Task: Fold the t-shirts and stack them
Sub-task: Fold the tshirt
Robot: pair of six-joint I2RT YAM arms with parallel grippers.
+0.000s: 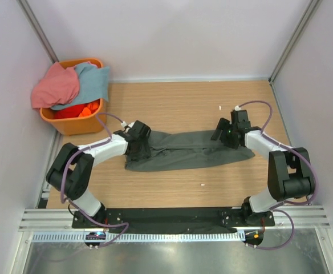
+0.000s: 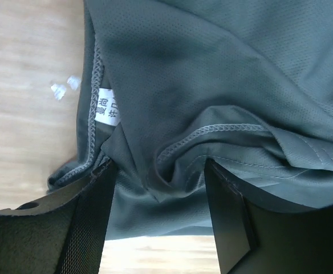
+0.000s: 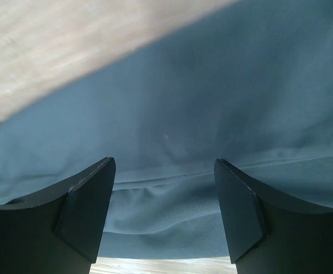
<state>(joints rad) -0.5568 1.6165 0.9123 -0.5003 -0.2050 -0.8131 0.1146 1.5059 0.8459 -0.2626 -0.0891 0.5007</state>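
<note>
Pink t-shirt [image 1: 55, 87], blue t-shirt [image 1: 95, 83] in orange basket [image 1: 78, 124]

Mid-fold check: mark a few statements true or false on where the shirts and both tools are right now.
1. The grey shirt lies on the table. True.
2. The basket stands at the table's far right corner. False: it is at the far left corner.
3. A pink shirt and a blue shirt are piled in the basket. True.
4. The left tool is shut tight on bare wood. False: it is open, with bunched grey cloth in the gap.
5. A white label shows on the grey shirt near the left tool. True.
6. The right tool is over the basket. False: it is open over the grey shirt.
</note>
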